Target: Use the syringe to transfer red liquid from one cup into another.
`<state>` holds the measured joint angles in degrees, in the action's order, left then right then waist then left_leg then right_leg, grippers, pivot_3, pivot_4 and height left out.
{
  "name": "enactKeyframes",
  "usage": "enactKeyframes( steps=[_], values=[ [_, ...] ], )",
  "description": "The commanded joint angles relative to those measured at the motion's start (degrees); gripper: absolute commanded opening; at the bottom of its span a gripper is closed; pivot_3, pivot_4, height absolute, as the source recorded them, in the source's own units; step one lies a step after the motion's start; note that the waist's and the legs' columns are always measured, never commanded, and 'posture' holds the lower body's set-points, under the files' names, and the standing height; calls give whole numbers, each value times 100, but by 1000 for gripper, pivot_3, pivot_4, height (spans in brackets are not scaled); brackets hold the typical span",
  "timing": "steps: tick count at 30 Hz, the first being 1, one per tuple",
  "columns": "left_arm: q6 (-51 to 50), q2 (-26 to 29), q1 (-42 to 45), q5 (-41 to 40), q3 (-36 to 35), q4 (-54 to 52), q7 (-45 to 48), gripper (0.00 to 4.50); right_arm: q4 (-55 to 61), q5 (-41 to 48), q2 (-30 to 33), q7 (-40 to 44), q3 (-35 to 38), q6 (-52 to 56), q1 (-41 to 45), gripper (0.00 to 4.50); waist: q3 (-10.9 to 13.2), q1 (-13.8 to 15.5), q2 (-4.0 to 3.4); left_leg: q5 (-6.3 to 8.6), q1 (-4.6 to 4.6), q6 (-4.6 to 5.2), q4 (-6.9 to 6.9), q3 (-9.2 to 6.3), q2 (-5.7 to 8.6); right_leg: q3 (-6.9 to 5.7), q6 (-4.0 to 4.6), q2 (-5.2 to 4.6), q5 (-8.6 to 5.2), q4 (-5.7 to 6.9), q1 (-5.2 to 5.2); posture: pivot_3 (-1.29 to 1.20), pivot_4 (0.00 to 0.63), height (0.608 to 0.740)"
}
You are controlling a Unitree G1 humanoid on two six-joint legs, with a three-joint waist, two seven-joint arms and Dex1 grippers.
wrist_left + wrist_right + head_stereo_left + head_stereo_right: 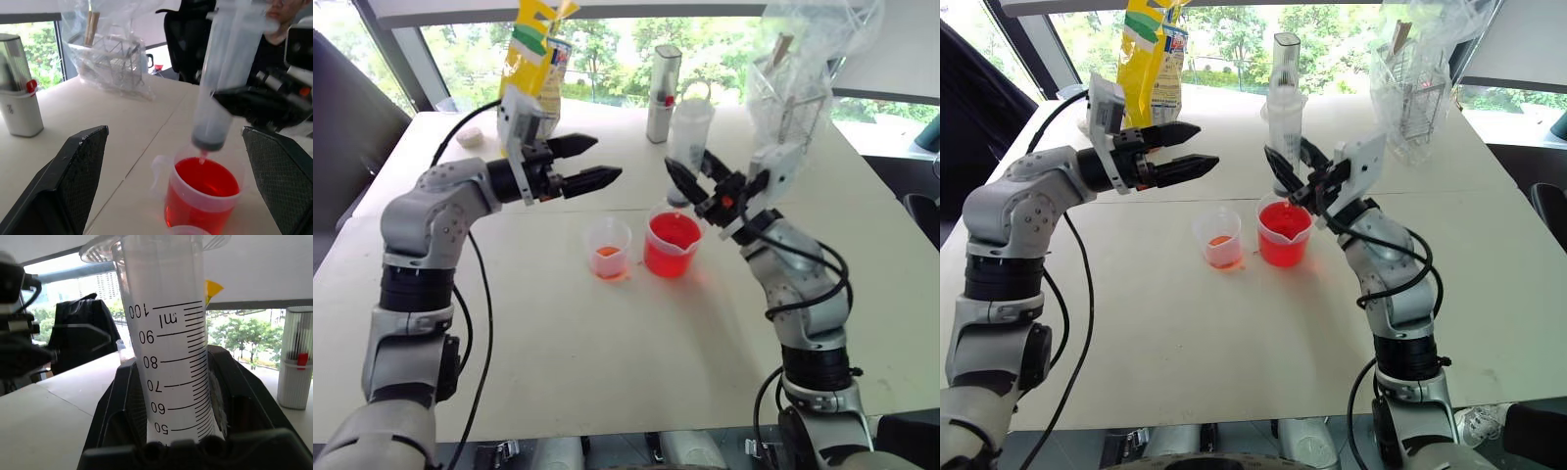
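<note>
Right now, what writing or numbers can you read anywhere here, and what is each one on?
"100", "90", "80", "70", "60", "50": scale numbers on the syringe barrel, held upright in the right end effector.
"ml": beside the "100" mark on the same barrel.
Yellow bag at the back of the table: print too blurred to read.

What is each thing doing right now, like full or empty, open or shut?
syringe: upright, tip just above the red liquid
big spouted cup: mostly full
small cup: nearly empty
left gripper: jaws open, empty
right gripper: shut on syringe
</note>
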<state>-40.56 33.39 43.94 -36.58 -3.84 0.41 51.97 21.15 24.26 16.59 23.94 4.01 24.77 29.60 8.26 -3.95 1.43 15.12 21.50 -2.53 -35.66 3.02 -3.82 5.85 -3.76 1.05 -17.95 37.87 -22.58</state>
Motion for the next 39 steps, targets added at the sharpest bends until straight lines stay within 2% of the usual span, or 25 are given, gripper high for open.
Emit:
enactKeyframes(
  steps=[1,7,12,21,24,30,32,33,36,37,39],
  values=[
    [-83,153,-152,-120,-286,-434,-106,4471,375,603,230,-357,498,909,428,1368,0,1,0,0,0,0,0,0,0,0,0,-3,0,0,1,0,150,740],
    [-236,232,-459,-232,-478,-751,-285,4471,-263,1396,869,-821,1273,2813,1056,1368,0,7,1,0,1,0,-2,7,9,-1,0,-21,0,-11,5,0,150,740],
    [-281,282,-663,-256,-574,-919,-383,4471,-1205,1341,1498,-962,1325,4138,1302,1368,-1,3,2,0,3,1,11,8,10,-2,0,-21,0,-28,5,0,150,740],
    [-410,585,-1237,-359,-689,-1391,-423,4471,-2688,842,2271,-357,-183,5685,1703,1368,3,-16,-5,0,12,2,51,18,5,13,0,-6,0,-60,-13,0,150,740],
    [-379,751,-1542,-378,-719,-1583,-351,4471,-3013,707,2384,-43,-582,5716,1876,1368,3,-2,-6,0,14,2,52,20,5,15,0,-6,0,-62,-16,0,150,740],
    [-426,927,-2213,-494,-802,-2131,-327,4471,-3642,381,2264,134,-933,5760,2053,1368,3,-1,-4,0,13,2,48,22,8,14,0,-12,0,-66,-11,0,150,740],
    [-470,942,-2361,-568,-831,-2239,-378,4500,-3674,339,2236,181,-937,5772,2076,2372,3,2,0,0,13,2,47,19,8,11,0,-13,0,-65,-9,0,150,740],
    [-544,951,-2455,-629,-858,-2305,-419,4500,-3644,318,2236,203,-938,5790,2071,2698,3,1,0,0,13,2,47,18,8,10,0,-11,0,-65,-9,0,150,740],
    [-653,965,-2648,-750,-914,-2428,-490,4500,-3450,331,2287,302,-893,5851,2051,4292,3,-2,0,0,13,2,47,19,8,11,0,-12,0,-64,-9,0,150,740],
    [-694,965,-2679,-802,-940,-2449,-523,4500,-3316,345,2352,340,-864,5866,2040,4465,3,-2,0,0,13,2,47,17,7,11,0,-10,0,-65,-10,0,150,740],
    [-752,987,-2743,-883,-989,-2498,-561,4500,-2814,373,2612,508,-849,5704,1923,4465,4,-2,-2,0,13,2,48,16,7,10,0,-8,0,-64,-11,0,150,740]
  ],
)
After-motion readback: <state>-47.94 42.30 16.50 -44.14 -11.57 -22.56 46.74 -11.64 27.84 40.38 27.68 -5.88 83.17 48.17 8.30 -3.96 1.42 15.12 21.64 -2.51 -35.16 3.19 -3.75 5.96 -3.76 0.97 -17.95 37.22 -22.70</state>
